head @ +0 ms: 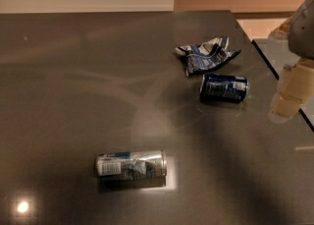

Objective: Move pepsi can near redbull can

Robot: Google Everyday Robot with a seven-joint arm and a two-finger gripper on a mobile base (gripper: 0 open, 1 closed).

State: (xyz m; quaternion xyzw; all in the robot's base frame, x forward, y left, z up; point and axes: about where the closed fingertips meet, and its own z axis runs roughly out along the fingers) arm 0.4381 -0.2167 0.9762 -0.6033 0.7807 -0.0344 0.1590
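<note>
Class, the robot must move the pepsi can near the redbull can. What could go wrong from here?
The pepsi can lies on its side, so it may roll when the pincer, at the picture's right edge, touches it. The crumpled bag sits close behind it and might get snagged. The redbull can also lies on its side; a bump could roll it.
</note>
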